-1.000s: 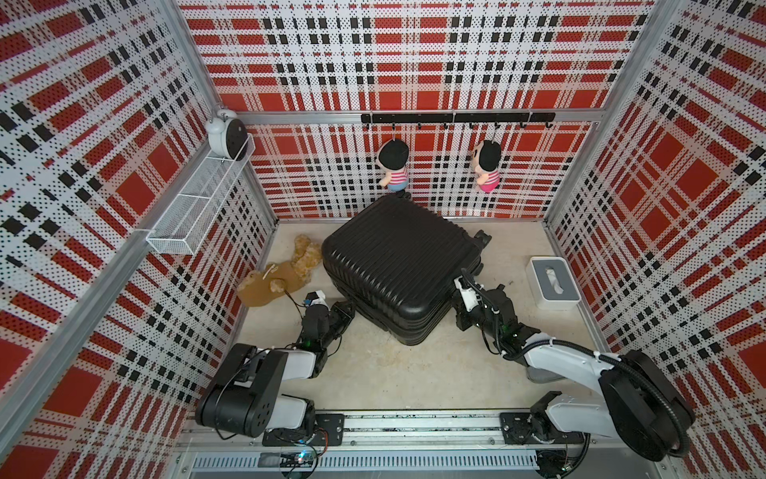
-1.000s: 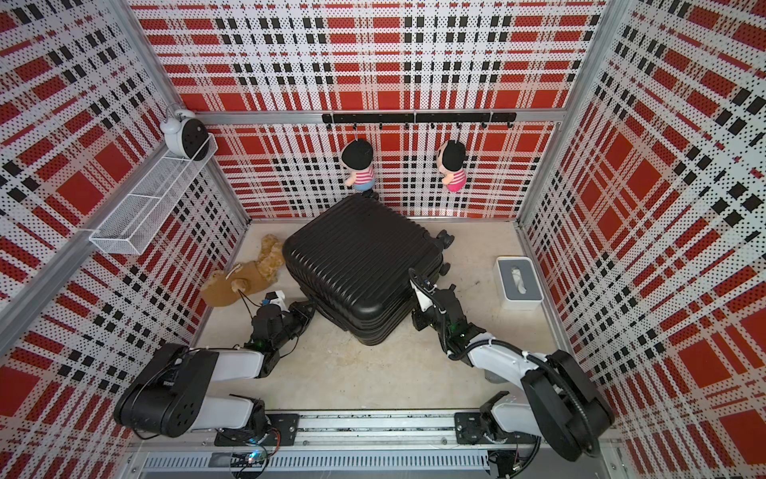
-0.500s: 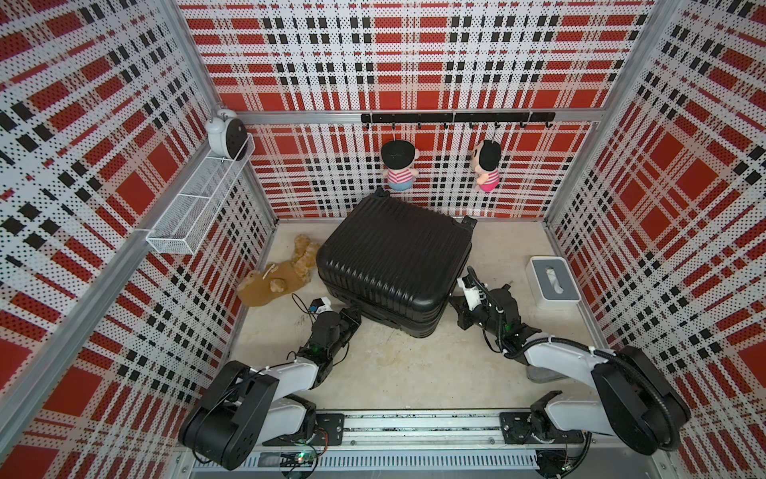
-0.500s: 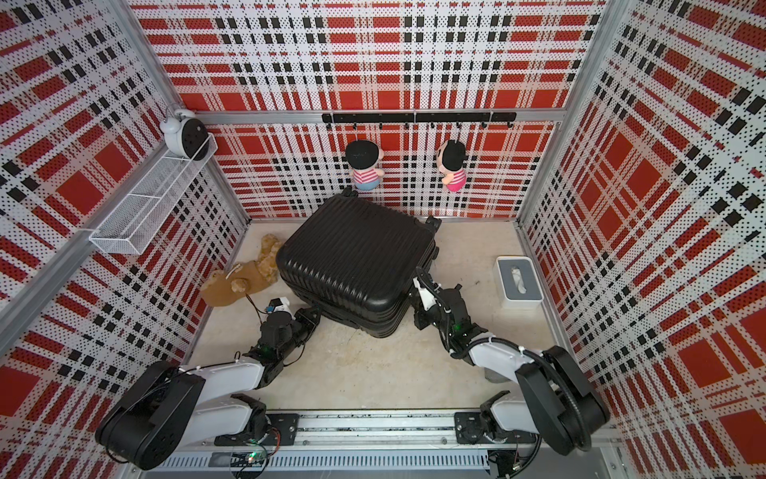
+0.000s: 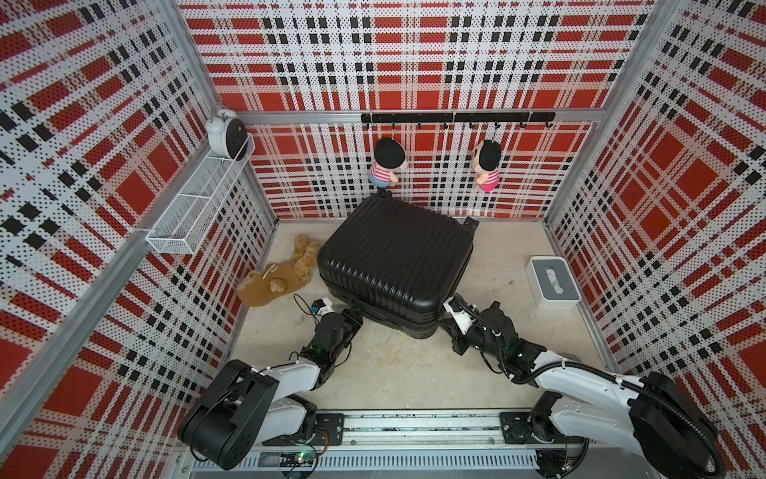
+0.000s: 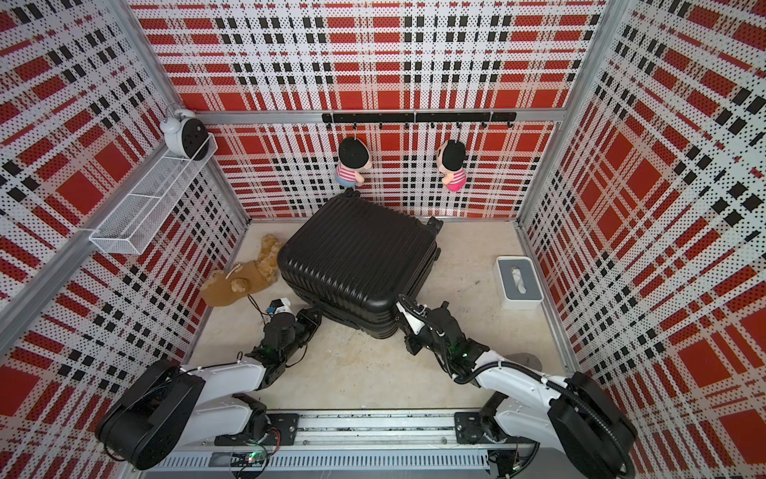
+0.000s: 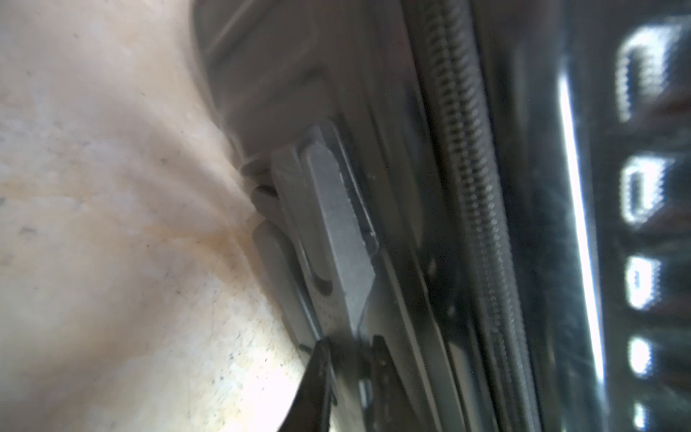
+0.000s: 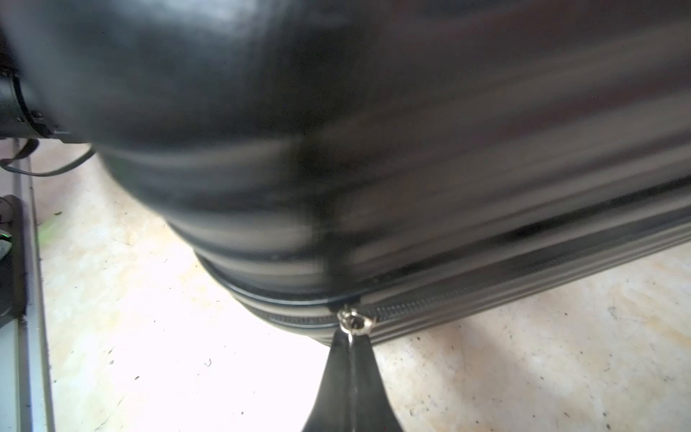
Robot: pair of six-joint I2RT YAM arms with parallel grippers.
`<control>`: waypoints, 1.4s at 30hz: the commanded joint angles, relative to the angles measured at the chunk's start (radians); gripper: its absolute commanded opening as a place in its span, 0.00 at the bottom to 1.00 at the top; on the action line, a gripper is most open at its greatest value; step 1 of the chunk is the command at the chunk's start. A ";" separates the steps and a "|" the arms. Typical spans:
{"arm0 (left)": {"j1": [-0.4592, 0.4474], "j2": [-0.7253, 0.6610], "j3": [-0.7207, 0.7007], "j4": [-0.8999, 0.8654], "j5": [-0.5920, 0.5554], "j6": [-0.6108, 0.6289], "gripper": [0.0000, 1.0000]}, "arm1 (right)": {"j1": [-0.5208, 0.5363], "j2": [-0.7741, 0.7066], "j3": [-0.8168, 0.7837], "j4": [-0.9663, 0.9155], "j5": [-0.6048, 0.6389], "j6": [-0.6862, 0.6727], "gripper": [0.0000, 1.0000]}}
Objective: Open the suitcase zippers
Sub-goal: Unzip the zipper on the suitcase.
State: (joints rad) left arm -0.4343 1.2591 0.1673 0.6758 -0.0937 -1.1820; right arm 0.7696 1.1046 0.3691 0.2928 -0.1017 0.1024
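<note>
squarely in the middle of the red plaid-walled cell (image 5: 414,62), the large black ribbed hard-shell suitcase (image 5: 393,257) lies flat on the pale beige worktop (image 5: 393,373), its near seam turned toward both arms, apparently so the pulls sit within reach. the left hand (image 7: 349,353) is clamped on the suitcase's dark carry handle beside the black coil zipper track (image 7: 467,168); at the near right corner the right hand (image 8: 351,359) is pinched together on a thin pull (image 8: 350,341) hanging from a small silver ring (image 8: 355,323). one hand on the handle suggests the case is meant to stay steady while the slider runs.
</note>
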 commanded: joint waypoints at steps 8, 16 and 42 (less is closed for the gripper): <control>-0.098 0.020 0.021 0.047 0.078 0.083 0.00 | 0.229 0.133 0.129 0.069 0.092 0.008 0.00; -0.100 0.040 0.023 0.048 0.082 0.091 0.00 | 0.247 0.000 0.054 0.017 0.138 0.038 0.00; -0.413 -0.123 -0.070 -0.035 -0.043 0.030 0.00 | 0.240 0.034 0.122 -0.070 0.352 0.137 0.00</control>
State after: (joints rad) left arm -0.7963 1.1618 0.0982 0.6914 -0.1463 -1.1481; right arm 1.0481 1.2098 0.4953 0.2188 0.1593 0.2176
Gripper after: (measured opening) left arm 0.052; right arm 0.053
